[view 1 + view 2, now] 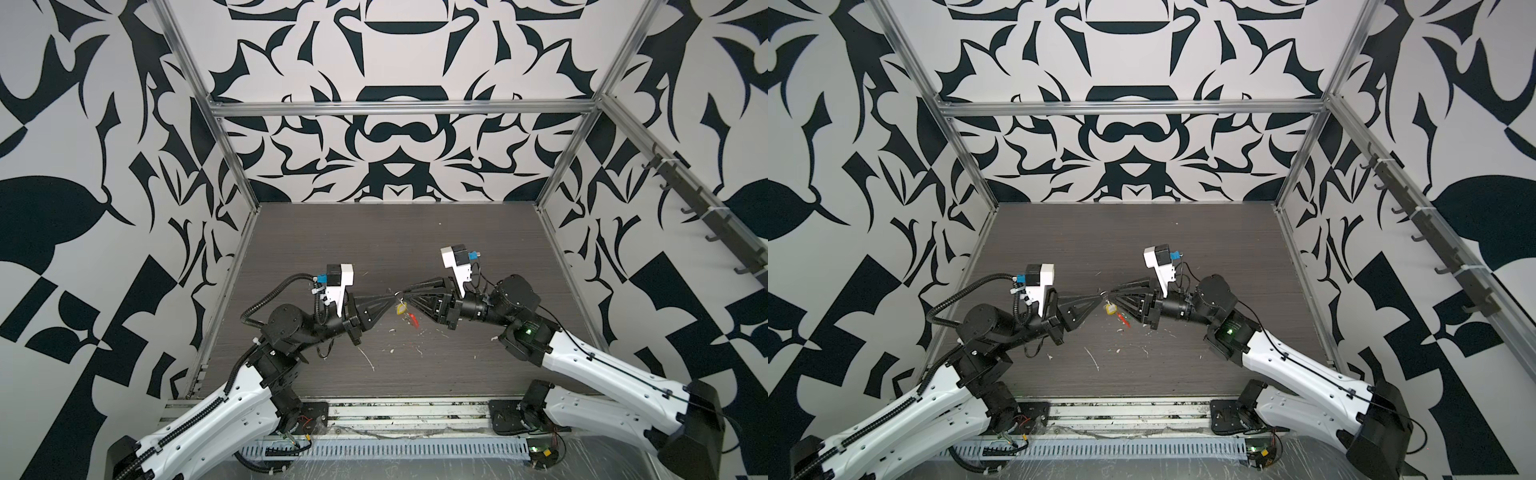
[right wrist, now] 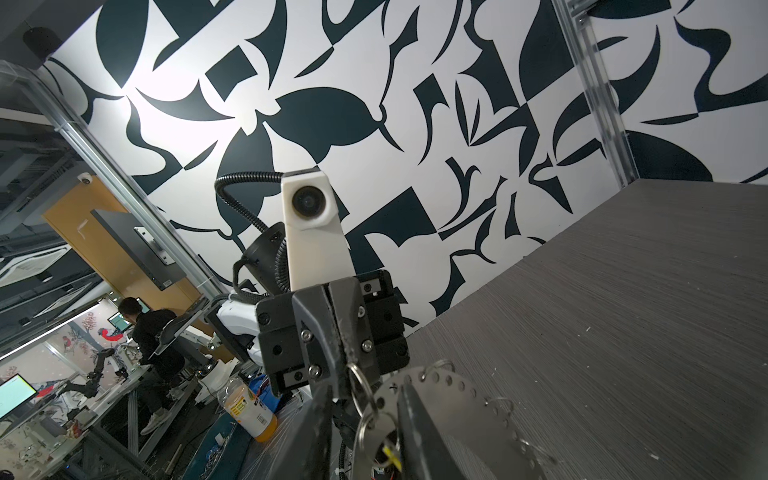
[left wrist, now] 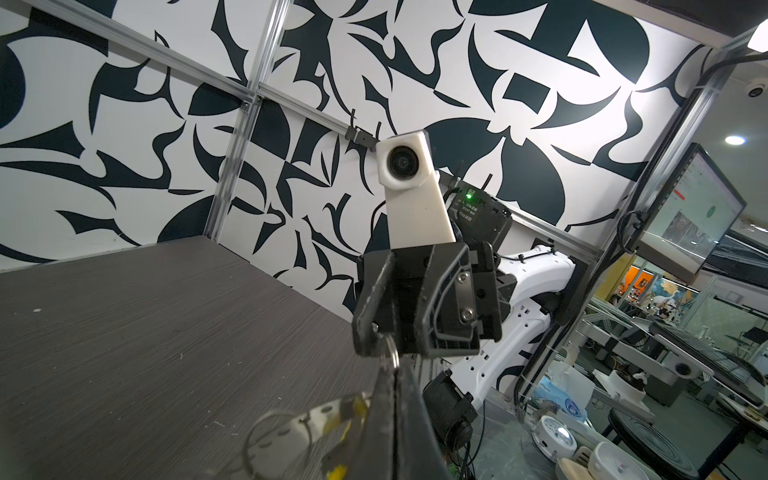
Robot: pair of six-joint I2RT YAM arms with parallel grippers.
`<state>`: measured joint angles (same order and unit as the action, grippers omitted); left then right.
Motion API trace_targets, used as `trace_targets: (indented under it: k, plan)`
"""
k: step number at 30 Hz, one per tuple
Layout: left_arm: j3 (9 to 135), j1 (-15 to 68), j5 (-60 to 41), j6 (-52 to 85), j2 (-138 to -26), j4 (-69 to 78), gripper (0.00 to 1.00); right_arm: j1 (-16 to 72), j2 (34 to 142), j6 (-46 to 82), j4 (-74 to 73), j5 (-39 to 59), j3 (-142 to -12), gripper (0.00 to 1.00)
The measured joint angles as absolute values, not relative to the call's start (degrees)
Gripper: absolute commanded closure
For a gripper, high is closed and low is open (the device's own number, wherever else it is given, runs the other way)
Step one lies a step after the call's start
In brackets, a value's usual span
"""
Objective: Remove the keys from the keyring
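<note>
A dark woodgrain counter [image 1: 332,249] strewn with white scraps [image 1: 368,361] sits between black-and-white patterned walls [image 1: 395,158] and an aluminium frame [image 1: 399,109], with a hook rail [image 1: 702,203] along one side. Beyond, a person [image 2: 153,345] is at a desk far behind an orange bottle [image 2: 249,409].

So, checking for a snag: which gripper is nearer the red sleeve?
Right. The red sleeve hangs just under the right gripper; the left gripper sits beyond the yellow key.
</note>
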<state>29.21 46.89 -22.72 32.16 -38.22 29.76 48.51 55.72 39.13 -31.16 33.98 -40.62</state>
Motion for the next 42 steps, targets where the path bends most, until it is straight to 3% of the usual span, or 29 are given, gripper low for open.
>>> trace_targets:
  k: [14,18,21,25,27,34,42]
  plan:
    - [29.21,46.89,-22.68,32.16,-38.44,29.76,1.00,49.21,56.64,38.98,-30.74,34.94,-40.62,0.88]
    - [29.21,46.89,-22.61,32.18,-38.44,29.69,1.00,49.21,56.16,38.52,-29.80,34.68,-40.62,1.00]
    - [29.21,46.96,-22.33,32.40,-38.44,29.12,1.00,49.28,55.46,37.58,-28.23,34.48,-40.64,1.00]
    - [29.23,47.16,-21.63,32.05,-38.22,26.20,0.72,49.34,54.04,35.64,-21.61,33.36,-41.67,1.00]
    - [29.23,47.13,-20.95,32.16,-37.52,24.49,0.66,49.36,52.99,33.85,-15.07,32.40,-43.57,1.00]
    - [29.67,47.05,-20.38,31.31,-35.05,18.44,0.55,49.39,52.73,24.12,11.20,29.80,-57.69,1.00]
    - [31.99,47.05,-23.59,29.89,-37.36,13.80,0.53,49.39,59.90,11.53,34.74,30.39,-73.17,1.00]
